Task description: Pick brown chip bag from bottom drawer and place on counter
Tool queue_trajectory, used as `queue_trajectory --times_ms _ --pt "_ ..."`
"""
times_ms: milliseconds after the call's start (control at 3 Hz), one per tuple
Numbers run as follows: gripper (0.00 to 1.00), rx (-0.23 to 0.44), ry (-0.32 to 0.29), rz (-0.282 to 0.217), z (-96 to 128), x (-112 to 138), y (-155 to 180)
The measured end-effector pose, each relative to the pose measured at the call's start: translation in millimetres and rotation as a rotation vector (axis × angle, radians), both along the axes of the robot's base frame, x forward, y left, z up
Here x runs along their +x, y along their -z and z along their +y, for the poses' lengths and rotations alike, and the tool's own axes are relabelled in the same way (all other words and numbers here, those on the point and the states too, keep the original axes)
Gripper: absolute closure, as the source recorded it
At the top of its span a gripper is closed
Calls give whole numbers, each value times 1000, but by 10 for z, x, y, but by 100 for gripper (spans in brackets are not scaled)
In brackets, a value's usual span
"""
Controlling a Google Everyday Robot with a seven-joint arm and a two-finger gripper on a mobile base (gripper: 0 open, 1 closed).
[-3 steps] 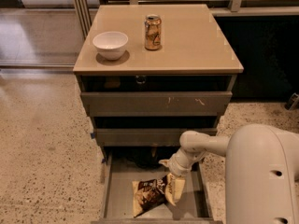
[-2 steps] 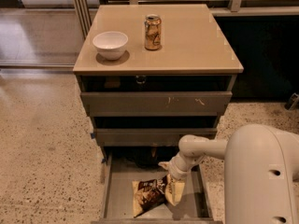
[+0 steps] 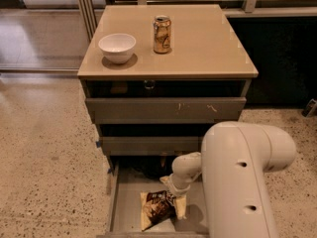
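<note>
The big white arm (image 3: pixel 242 182) has swung in toward the middle of my view since a second ago, and the gripper (image 3: pixel 174 202) has edged left with it, closer onto the bag. The brown chip bag (image 3: pixel 156 209) itself hasn't budged. Right now the arm reaches down from the lower right, forearm angled toward the cabinet, wrist bent down into the bottom drawer (image 3: pixel 130 202). The gripper sits low at the bag's upper right edge, touching or just about touching it. I can't tell how the pincer stands, or whether it has any hold.

The bottom drawer is pulled out, and the bag lies crumpled on its grey floor near the front. There's something dark at the back I can't make out. The middle drawer (image 3: pixel 148 145) and top drawer (image 3: pixel 163 110) show only their fronts. Up on the counter (image 3: pixel 208 43) there's a white bowl (image 3: pixel 117 47) on the left and a gold drink can (image 3: pixel 162 34) standing upright just beside it.
</note>
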State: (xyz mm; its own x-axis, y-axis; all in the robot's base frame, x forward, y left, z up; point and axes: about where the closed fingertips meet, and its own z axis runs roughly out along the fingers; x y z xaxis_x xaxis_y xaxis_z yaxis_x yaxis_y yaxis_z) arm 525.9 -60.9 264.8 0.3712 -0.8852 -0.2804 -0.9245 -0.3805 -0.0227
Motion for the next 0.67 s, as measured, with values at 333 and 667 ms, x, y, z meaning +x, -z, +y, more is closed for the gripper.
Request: queue_trajectory --times_ms 333,667 --pt "0 -68 -22 -50 172 154 284" --pt "0 -100 -15 -79 269 255 437"
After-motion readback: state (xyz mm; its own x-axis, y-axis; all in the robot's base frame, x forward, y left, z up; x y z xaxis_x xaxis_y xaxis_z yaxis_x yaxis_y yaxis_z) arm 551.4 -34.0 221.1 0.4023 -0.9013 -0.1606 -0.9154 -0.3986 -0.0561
